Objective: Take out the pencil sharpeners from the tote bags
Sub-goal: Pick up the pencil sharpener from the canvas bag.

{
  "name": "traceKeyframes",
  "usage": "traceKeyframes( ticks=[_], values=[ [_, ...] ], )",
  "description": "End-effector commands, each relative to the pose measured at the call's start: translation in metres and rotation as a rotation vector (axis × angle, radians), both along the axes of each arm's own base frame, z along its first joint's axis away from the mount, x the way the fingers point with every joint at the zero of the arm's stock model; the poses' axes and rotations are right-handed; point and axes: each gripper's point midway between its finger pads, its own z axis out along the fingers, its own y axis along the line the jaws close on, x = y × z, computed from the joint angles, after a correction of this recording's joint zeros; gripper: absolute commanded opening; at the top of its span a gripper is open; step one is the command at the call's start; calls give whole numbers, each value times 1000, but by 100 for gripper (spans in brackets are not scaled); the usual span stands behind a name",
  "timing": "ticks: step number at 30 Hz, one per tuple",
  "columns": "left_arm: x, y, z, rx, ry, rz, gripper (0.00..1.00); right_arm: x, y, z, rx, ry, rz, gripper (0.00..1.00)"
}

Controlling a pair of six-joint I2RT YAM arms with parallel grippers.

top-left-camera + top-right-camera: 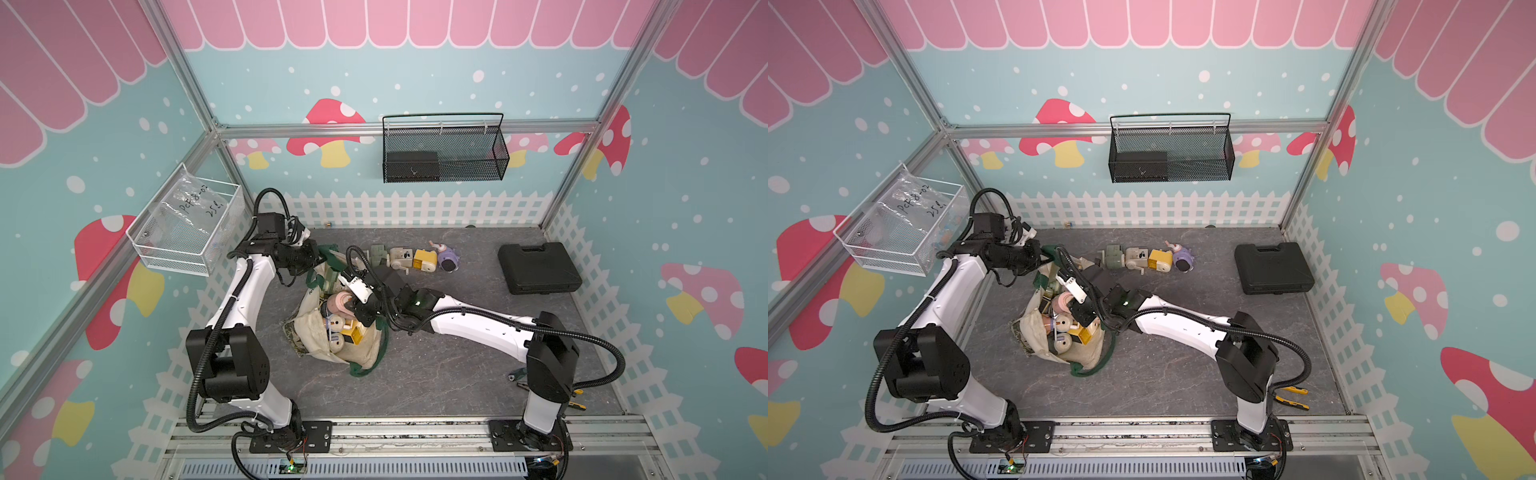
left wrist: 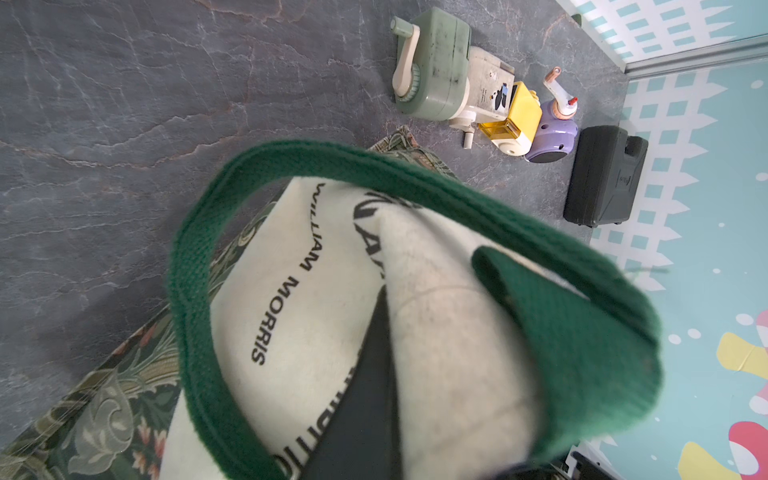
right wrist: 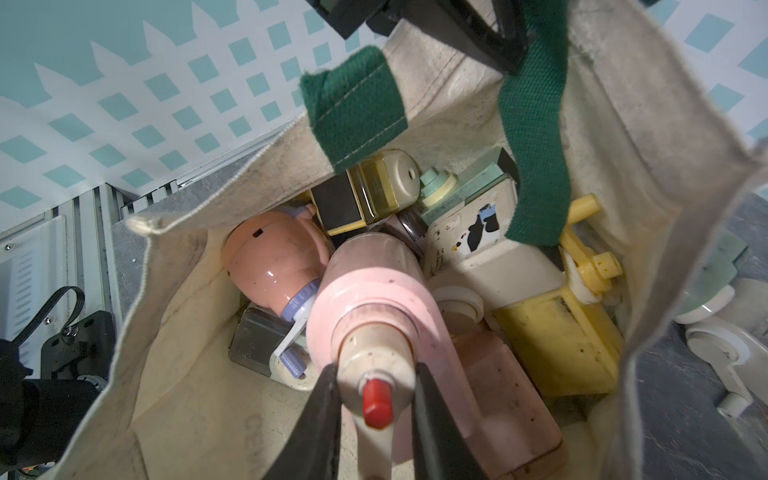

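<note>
A: Where's the pink sharpener point(image 3: 374, 316)?
B: Inside the tote bag point(image 3: 187, 249), among others; right gripper point(image 3: 374, 376) clamped on its crank
A: And the left gripper point(image 1: 313, 255)?
B: Pinched tight on the bag's rim. Beyond it, four sharpeners point(image 1: 415, 259) in a row on the table point(image 1: 457, 353)

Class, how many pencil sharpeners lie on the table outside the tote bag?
4, in one row on the table beyond the tote bag: green sharpener, cream sharpener, yellow sharpener, purple sharpener. Another may be hidden behind the right arm.
</note>
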Motion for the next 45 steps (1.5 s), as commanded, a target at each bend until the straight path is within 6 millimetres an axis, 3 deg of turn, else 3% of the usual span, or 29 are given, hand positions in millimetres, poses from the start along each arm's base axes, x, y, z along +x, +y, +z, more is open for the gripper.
traceKeyframes(
  ticks=[1,8,9,18,19,20,23,24,32,37,41,45],
  values=[
    [9,-2,40,-20,-148,-15,0,-4,1,-20,-69,24,20,30],
    [9,-2,41,-18,-149,-14,0,-2,-6,-31,-136,-16,34,47],
    [9,-1,41,-17,-150,-14,0,-2,-6,-32,-144,-23,42,57],
    [10,-2,40,-18,-149,-14,0,-9,6,-22,-175,-110,185,62],
    [9,-2,40,-17,-149,-14,0,-10,7,-19,-175,-121,199,70],
    [9,-1,40,-17,-149,-13,0,-10,11,-33,-200,-113,218,72],
    [9,0,41,-16,-150,-11,0,-15,17,-35,-210,-130,256,74],
    [10,0,40,-17,-147,-10,0,-16,20,-38,-218,-135,265,86],
    [10,1,40,-18,-150,-10,0,-1,32,-62,-323,-170,228,85],
    [10,1,40,-17,-150,-9,0,11,30,-71,-383,-182,174,71],
    [10,2,40,-20,-148,-7,0,10,30,-63,-361,-181,168,61],
    [10,2,40,-21,-148,-6,0,0,33,-41,-285,-181,202,52]
  ],
)
